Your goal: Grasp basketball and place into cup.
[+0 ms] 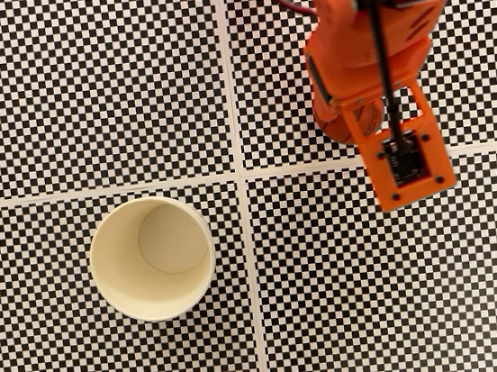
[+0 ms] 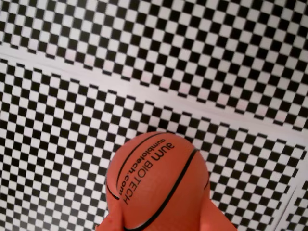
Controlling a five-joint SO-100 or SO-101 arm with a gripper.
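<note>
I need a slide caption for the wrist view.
Orange claw holding the printed basketball above the checkerboard surface.

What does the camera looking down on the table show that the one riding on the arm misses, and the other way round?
The fixed view alone shows the round cream-white paper cup, standing upright with nothing in it, and the orange robot arm seen from above, well to the cup's right. The wrist view alone shows the small orange basketball with black seam lines and printed lettering, up close, with orange gripper fingers at its lower sides. Both share the black-and-white checkered table surface with its pale dividing strips.
</note>
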